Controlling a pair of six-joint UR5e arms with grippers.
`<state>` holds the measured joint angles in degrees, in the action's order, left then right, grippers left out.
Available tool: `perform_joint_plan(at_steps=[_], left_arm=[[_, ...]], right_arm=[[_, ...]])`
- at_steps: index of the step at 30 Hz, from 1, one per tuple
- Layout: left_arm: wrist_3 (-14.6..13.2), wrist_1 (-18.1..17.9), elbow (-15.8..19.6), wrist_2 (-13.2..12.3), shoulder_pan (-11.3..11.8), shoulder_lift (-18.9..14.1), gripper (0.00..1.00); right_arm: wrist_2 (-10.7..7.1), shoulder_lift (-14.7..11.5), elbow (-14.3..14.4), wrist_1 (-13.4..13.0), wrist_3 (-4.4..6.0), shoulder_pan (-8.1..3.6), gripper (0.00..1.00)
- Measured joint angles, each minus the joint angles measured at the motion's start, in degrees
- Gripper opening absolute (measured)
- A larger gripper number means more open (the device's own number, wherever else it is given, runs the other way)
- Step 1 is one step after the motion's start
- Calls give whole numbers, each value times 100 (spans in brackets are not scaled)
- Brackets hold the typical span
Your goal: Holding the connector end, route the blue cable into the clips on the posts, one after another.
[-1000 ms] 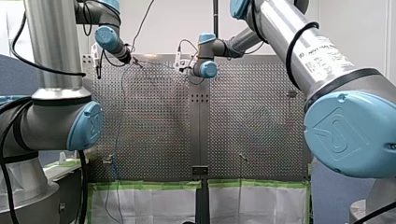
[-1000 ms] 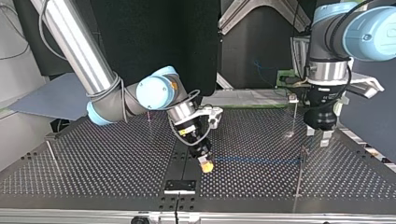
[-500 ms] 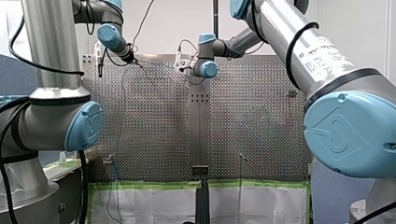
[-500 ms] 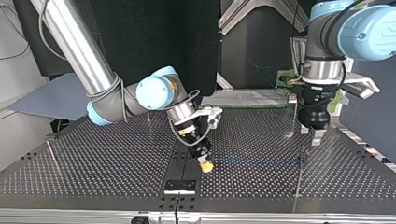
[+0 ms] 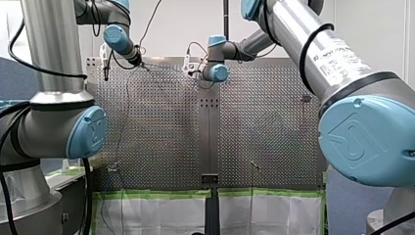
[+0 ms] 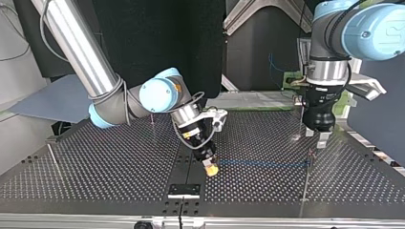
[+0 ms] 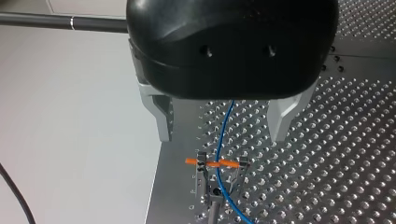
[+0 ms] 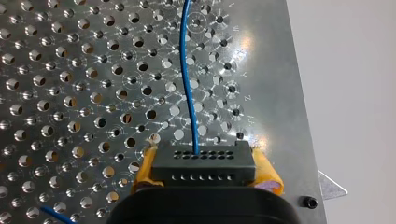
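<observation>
Two grippers, one cable. My right gripper (image 6: pixel 210 168): yellow pads (image 8: pixel 268 171) clamped on the black connector (image 8: pixel 201 163), low over the perforated table (image 8: pixel 70 93); blue cable (image 8: pixel 189 84) leaves the connector's face and runs ahead across the holes. My left gripper (image 7: pixel 223 128): metal fingers (image 7: pixel 161 116) apart, gripping nothing, poised above an orange-tipped clip (image 7: pixel 219 164) on its post (image 6: pixel 305 183); cable passes between the clip's two prongs.
</observation>
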<state>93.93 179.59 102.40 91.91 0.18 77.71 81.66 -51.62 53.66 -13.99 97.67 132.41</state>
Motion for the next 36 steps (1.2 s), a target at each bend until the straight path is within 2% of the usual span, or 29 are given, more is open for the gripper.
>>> perform_joint_plan(at_steps=[10,20,30,36], left_arm=[[22,0,0,133,-10,1,100],[26,-5,-1,172,-78,8,100],[-118,-11,-1,-226,-306,39,100],[-137,-22,-137,-412,-459,242,100]], right_arm=[[-24,2,0,8,-5,-25,0],[-35,0,-1,98,-62,-89,0],[-88,1,0,108,-73,-121,0],[-105,2,0,95,-98,-115,0]])
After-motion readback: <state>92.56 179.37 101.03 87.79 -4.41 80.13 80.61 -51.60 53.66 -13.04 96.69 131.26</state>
